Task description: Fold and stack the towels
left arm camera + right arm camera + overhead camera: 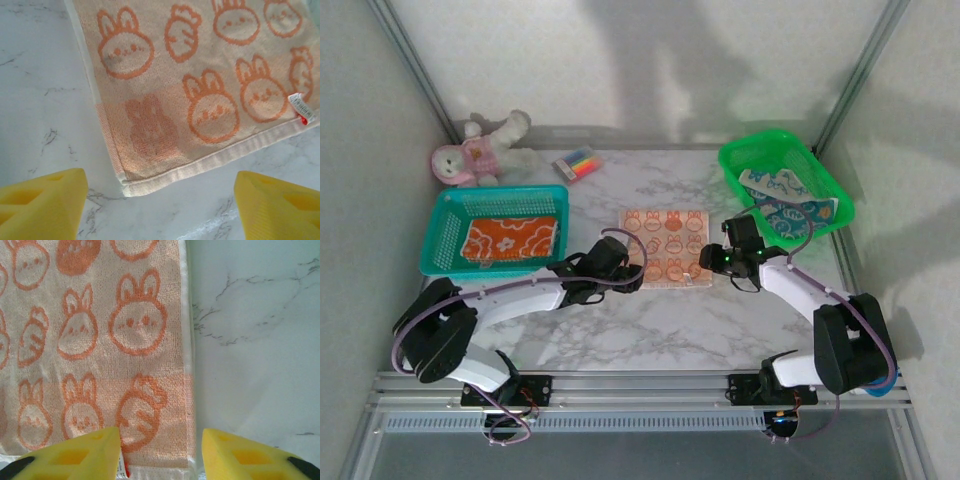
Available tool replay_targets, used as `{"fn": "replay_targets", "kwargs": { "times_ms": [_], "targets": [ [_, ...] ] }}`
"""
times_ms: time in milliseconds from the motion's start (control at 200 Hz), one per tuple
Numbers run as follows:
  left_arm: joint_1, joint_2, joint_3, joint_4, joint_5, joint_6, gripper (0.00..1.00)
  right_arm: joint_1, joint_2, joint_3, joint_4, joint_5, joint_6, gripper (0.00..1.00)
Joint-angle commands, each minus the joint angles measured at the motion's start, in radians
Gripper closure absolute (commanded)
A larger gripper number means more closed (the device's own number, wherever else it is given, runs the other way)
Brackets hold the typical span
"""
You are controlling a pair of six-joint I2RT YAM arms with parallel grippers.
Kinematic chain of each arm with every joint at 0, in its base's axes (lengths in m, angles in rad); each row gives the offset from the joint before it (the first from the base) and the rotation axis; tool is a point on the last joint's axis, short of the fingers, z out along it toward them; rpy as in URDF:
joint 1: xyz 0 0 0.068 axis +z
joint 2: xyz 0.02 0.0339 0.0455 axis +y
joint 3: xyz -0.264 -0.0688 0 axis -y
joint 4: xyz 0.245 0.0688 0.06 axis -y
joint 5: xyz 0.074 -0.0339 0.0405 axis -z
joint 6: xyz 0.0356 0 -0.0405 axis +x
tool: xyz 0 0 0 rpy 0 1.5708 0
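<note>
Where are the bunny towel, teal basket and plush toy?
bunny towel (pixel 665 247), top external view, its middle.
teal basket (pixel 441 233), top external view, left wall.
plush toy (pixel 479 154), top external view, its body.

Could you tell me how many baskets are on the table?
2: teal basket at left, holding an orange towel; green basket at far right, holding blue-print towels. None seems hidden.

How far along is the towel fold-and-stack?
Done: one orange towel lies folded in the teal basket. In hand: the peach bunny towel is spread flat on the table; the left gripper and right gripper sit open at its near corners, gripping nothing. Left: fold and stack that one, then the white-and-blue towels lying bunched in the green basket.
</note>
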Motion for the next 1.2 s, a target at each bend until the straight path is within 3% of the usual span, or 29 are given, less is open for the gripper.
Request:
{"fn": "replay_targets", "kwargs": {
  "times_ms": [0,305,616,691,956,1197],
  "targets": [
    [0.032,-0.008,-0.001,-0.016,-0.016,-0.033,0.24,0.004,0.018,0.033,-0.029,0.016,0.008,0.54],
    [0.186,0.123,0.125,0.045,0.049,-0.082,0.38,0.000,0.140,0.171,-0.069,0.035,0.011,0.53],
    [0.320,0.379,0.382,0.017,0.115,-0.061,0.47,-0.045,0.369,0.426,-0.145,0.028,0.006,0.53],
    [0.331,0.440,0.449,-0.003,0.120,-0.032,0.60,-0.058,0.419,0.486,-0.153,0.023,-0.007,0.56],
    [0.343,0.628,0.622,-0.115,0.100,0.051,0.58,-0.090,0.608,0.701,-0.242,0.004,-0.041,0.57],
    [0.361,0.712,0.673,-0.180,0.031,0.056,0.56,-0.107,0.700,0.775,-0.275,0.046,-0.041,0.62]
  ]
}}
